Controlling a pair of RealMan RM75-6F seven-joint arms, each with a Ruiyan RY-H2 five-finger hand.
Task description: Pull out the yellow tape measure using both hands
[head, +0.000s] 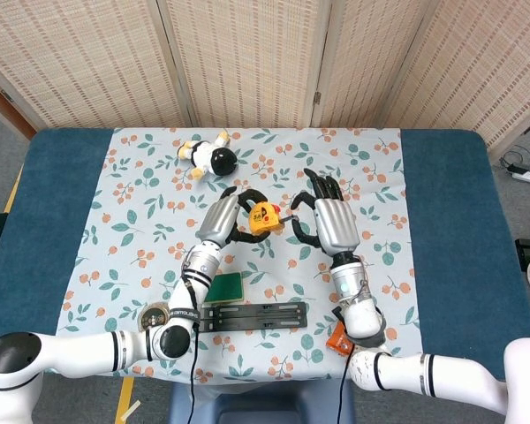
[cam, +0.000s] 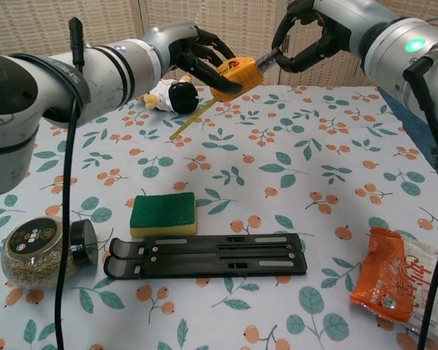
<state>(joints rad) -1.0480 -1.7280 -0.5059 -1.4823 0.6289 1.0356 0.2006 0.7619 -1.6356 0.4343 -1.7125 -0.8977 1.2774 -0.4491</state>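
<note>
My left hand grips the yellow tape measure and holds it above the flowered cloth. A short length of tape runs from the case's right side to my right hand. That hand's thumb and a finger pinch the tape's end, while its other fingers curl above it. A yellow strap hangs from the case, its end in the air above the cloth.
A black-and-white plush toy lies behind the hands. Near the front edge are a green sponge, a black folding stand, a small jar and an orange packet.
</note>
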